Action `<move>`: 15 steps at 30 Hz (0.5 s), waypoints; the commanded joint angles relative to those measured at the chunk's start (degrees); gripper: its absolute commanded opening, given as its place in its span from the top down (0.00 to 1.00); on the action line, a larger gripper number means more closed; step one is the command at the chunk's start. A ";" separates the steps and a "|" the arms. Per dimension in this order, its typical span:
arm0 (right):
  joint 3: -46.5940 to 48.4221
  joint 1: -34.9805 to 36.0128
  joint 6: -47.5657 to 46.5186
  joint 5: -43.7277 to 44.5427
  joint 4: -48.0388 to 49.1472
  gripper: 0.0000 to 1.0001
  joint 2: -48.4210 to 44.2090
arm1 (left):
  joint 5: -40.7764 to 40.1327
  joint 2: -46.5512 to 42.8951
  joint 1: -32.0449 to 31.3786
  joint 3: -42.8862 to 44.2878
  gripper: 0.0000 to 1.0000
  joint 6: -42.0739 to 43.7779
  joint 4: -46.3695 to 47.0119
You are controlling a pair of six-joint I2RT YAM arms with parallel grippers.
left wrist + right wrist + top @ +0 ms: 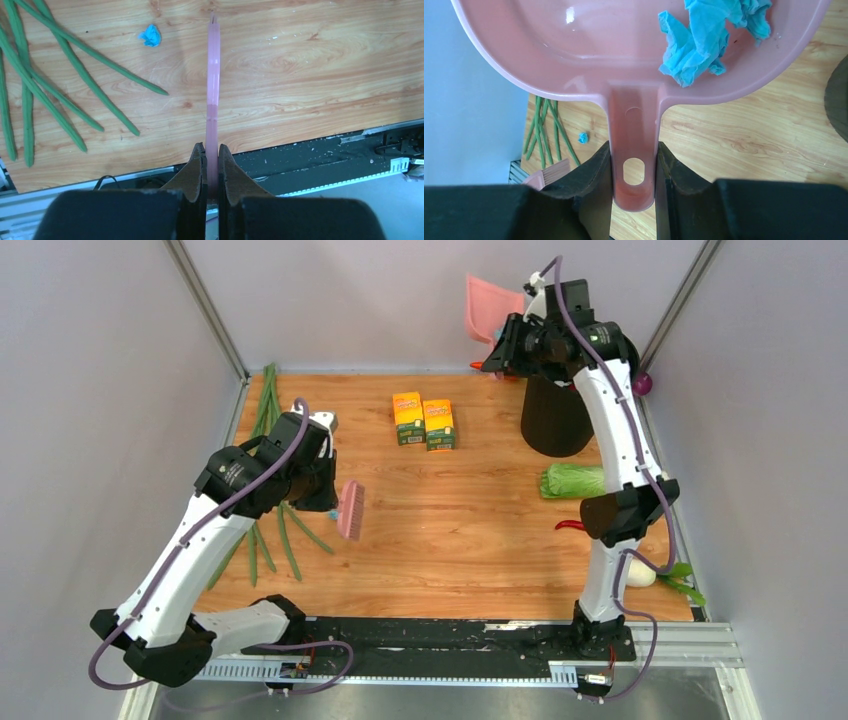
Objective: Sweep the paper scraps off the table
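Now your right gripper clamps dustpan handle, scraps inside; left gripper clamps brush; one scrap on table.

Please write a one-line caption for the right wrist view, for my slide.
Right gripper holds the pink dustpan by its handle; blue paper scraps lie inside, one stray scrap on the table.

Plastic, paper, wood
Right gripper grips a glossy plastic dustpan holding wrinkly matt paper scraps; left gripper pinches a smooth plastic brush; table wood-grained
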 commanded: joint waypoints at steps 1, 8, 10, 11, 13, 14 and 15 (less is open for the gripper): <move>1.03 -3.41 1.80 -6.51 2.81 1.00 -2.24 | 1.68 -0.75 -0.18 -0.14 1.00 0.82 2.69; -3.27 -10.18 3.72 -14.06 6.14 1.00 -3.38 | 1.95 -2.24 -0.18 -0.41 1.00 -1.11 2.34; -4.15 -12.29 6.00 -17.05 8.33 1.00 -3.56 | 1.95 -3.03 -0.18 -0.67 1.00 -1.90 2.08; -4.67 -13.43 7.15 -18.89 9.47 1.00 -3.65 | 2.03 -3.55 -0.18 -0.67 1.00 -2.51 1.91; -5.64 -15.54 9.96 -22.32 12.63 1.00 -3.91 | 1.95 -4.34 -0.18 -1.02 1.00 -3.13 1.64; -6.17 -17.38 11.62 -23.73 14.39 1.00 -3.91 | 1.86 -4.70 -0.09 -1.28 1.00 -3.57 1.47; -6.87 -18.18 13.38 -25.31 16.32 1.00 -4.09 | 1.77 -5.31 -0.17 -1.37 1.00 -3.75 1.29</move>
